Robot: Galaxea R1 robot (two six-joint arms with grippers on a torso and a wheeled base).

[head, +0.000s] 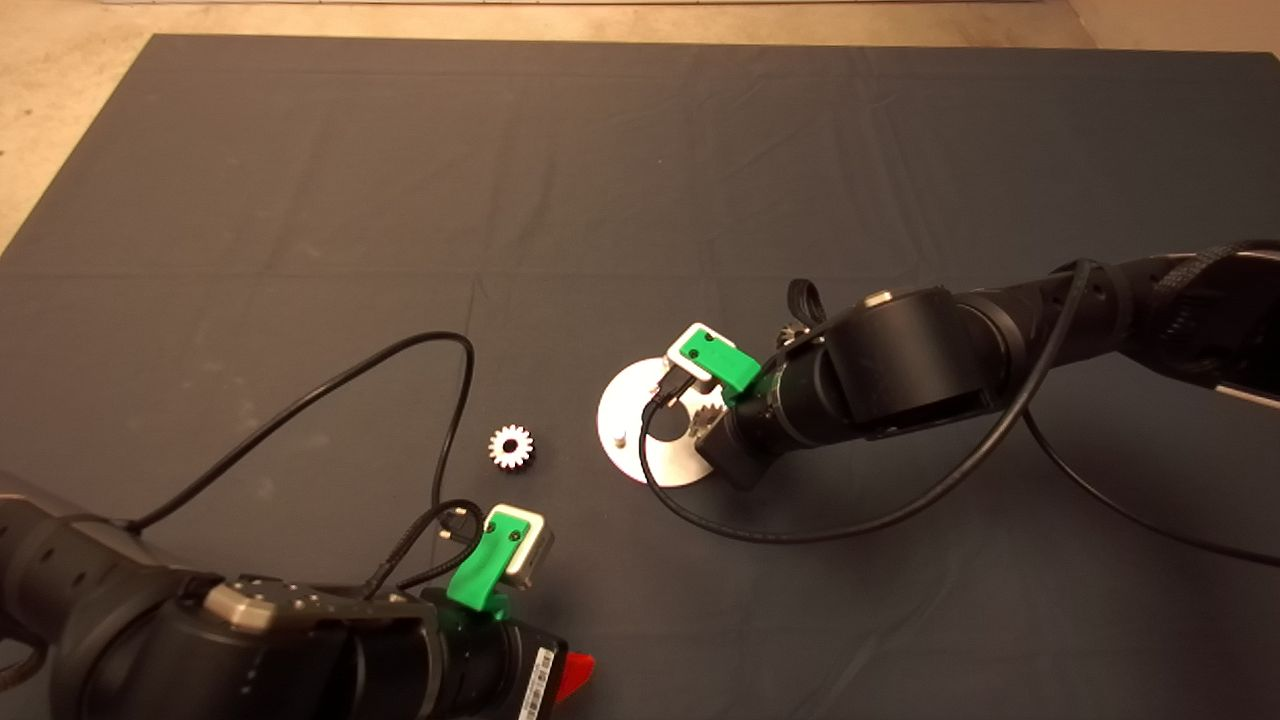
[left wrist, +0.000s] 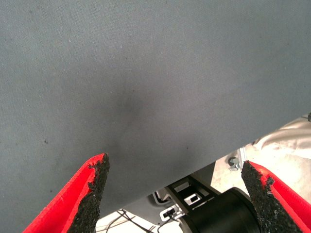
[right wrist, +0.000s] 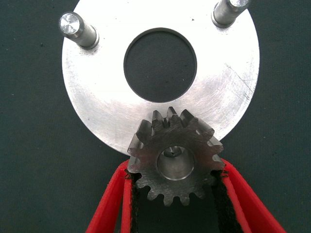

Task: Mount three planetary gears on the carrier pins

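My right gripper is shut on a planetary gear, toothed and silvery-grey, and holds it over the near rim of the shiny carrier disc. Something shiny shows inside the gear's bore; I cannot tell whether it is a pin. Two bare carrier pins stand on the disc's far side. In the head view the right gripper is over the disc. A second gear lies flat on the mat left of the disc. My left gripper is open and empty, low at the mat's front left.
A small silvery part peeks out behind the right wrist, too hidden to identify. Black cables loop over the mat near the loose gear and under the right arm. The left wrist view shows the mat's edge and robot base below.
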